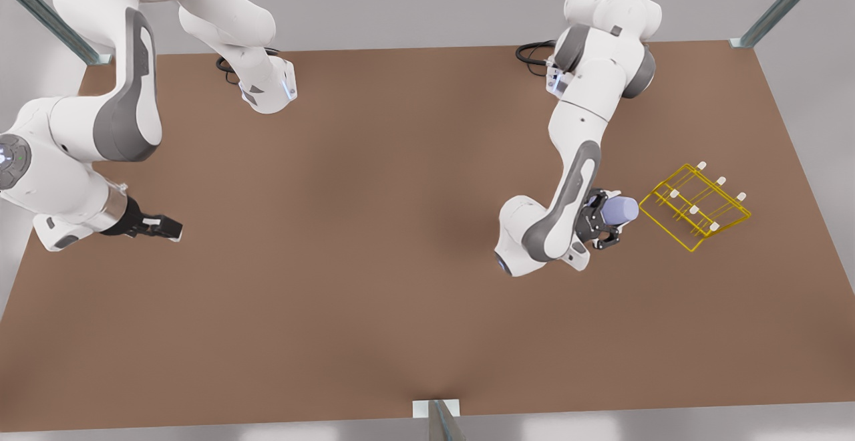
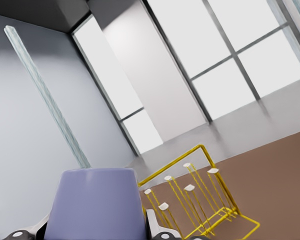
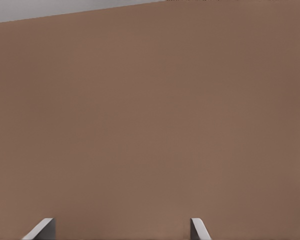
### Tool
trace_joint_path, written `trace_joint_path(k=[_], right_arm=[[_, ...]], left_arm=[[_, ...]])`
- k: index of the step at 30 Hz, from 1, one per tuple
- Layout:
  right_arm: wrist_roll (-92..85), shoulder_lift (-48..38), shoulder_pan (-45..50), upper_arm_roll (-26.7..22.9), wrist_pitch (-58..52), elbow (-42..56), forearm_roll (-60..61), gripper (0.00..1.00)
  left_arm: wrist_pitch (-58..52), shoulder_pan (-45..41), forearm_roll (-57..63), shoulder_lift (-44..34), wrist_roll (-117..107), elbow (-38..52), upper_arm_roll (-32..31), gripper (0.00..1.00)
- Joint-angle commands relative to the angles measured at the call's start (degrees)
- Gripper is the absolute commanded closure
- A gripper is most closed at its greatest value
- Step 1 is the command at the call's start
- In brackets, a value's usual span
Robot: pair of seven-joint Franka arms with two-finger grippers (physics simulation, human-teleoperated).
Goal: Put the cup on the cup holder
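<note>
The lavender-blue cup [image 1: 622, 209] is gripped by my left gripper [image 1: 606, 219], which is shut on it, lying roughly sideways above the table. It hangs just to the front view's left of the yellow wire cup holder [image 1: 695, 207], apart from it. In the left wrist view the cup [image 2: 95, 205] sits between the fingers [image 2: 152, 221], and the cup holder [image 2: 200, 200] with its white-tipped prongs stands beyond it. My right gripper [image 1: 168, 228] waits open over bare table at the front view's left, its fingertips spread wide around my right gripper's gap [image 3: 120, 230].
The brown table [image 1: 374, 260] stretches wide between the two arms. Both arm bases and their black cables [image 1: 534, 52] are at the far edge. Metal frame posts [image 1: 781, 3] rise at the corners and one stands at the near edge [image 1: 441, 421].
</note>
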Motion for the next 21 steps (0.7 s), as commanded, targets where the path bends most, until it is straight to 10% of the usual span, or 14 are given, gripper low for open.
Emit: trace_joint_path(k=[1, 21], right_arm=[[-3.6, 0.1, 0.2, 0.1, 2.2, -0.2, -1.5, 0.0], [-3.5, 1.1, 1.3, 0.1, 2.4, 0.1, -1.5, 0.0]], left_arm=[[-0.6, 1.4, 0.2, 0.0, -3.6, -0.6, 0.0, 0.31], [14.7, 8.8, 10.9, -8.6, -20.9, -24.7, 0.1, 0.31]])
